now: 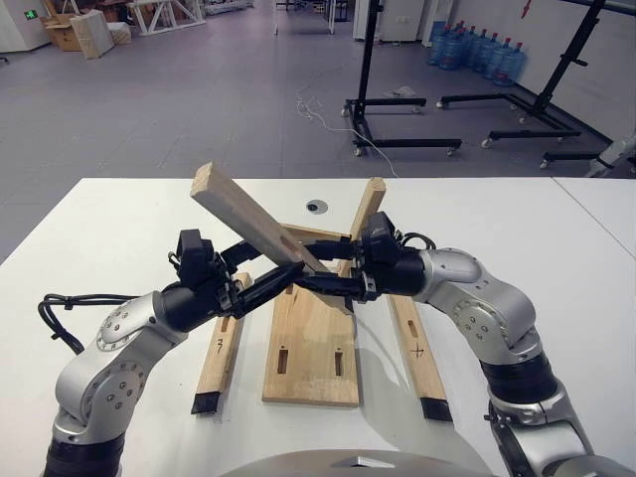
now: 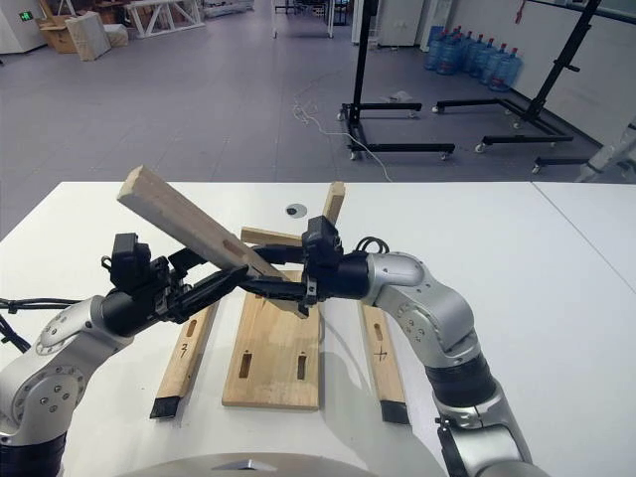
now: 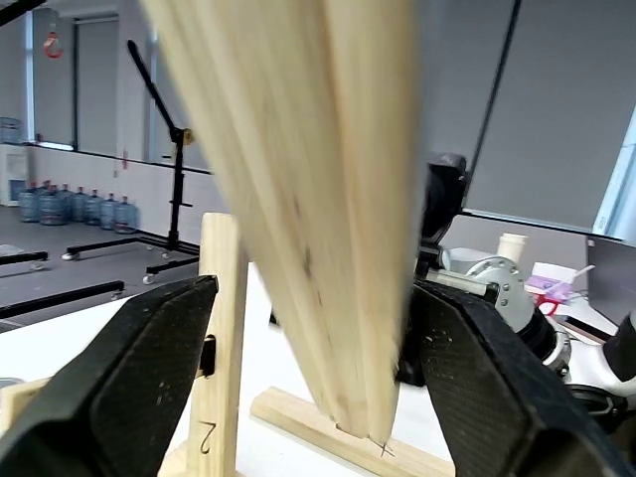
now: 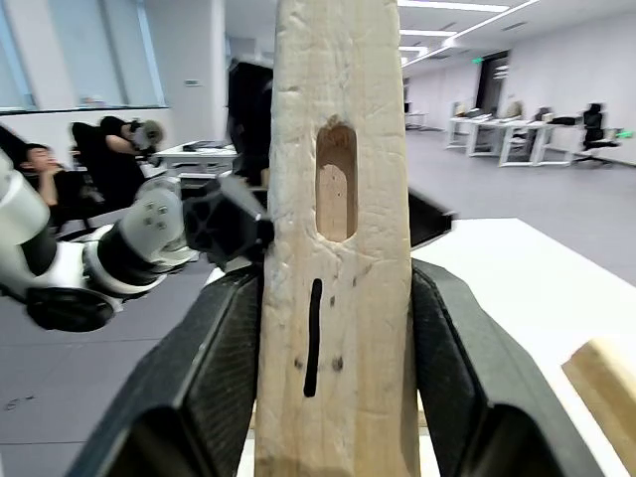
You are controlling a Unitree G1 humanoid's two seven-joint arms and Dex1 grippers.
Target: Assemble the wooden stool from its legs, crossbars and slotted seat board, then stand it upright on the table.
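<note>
On the white worktop [image 1: 119, 229] the slotted seat board [image 1: 310, 363] lies flat in the middle, its long side running away from the robot. A leg [image 1: 221, 353] lies flat along its left side and a second leg [image 1: 412, 348] along its right, each with a dark cap at the near end. A third leg [image 1: 243, 214] is held off the worktop at a slant. Its upper end points up and to the robot's left, and its lower end comes down over the far part of the seat board. Whether that end touches the board cannot be told. The right end effector [image 4: 338, 283] grips this slanted leg near its lower part, with both fingers [image 4: 224, 378] pressed flat against opposite sides of the wood, just below an oval slot [image 4: 336, 184] cut into its face. The left end effector [image 3: 318, 298] comes in from the other side and straddles the same leg with its fingers partly open. One finger [image 3: 149, 388] stands clear of the wood with a gap between them, while the other sits right at the wood's edge. Behind the seat board a crossbar [image 1: 313, 236] juts out above the worktop, and beside it another wooden piece [image 1: 368, 207] rises at a tilt. A small round hole [image 1: 316, 207] is set in the worktop farther back.
</note>
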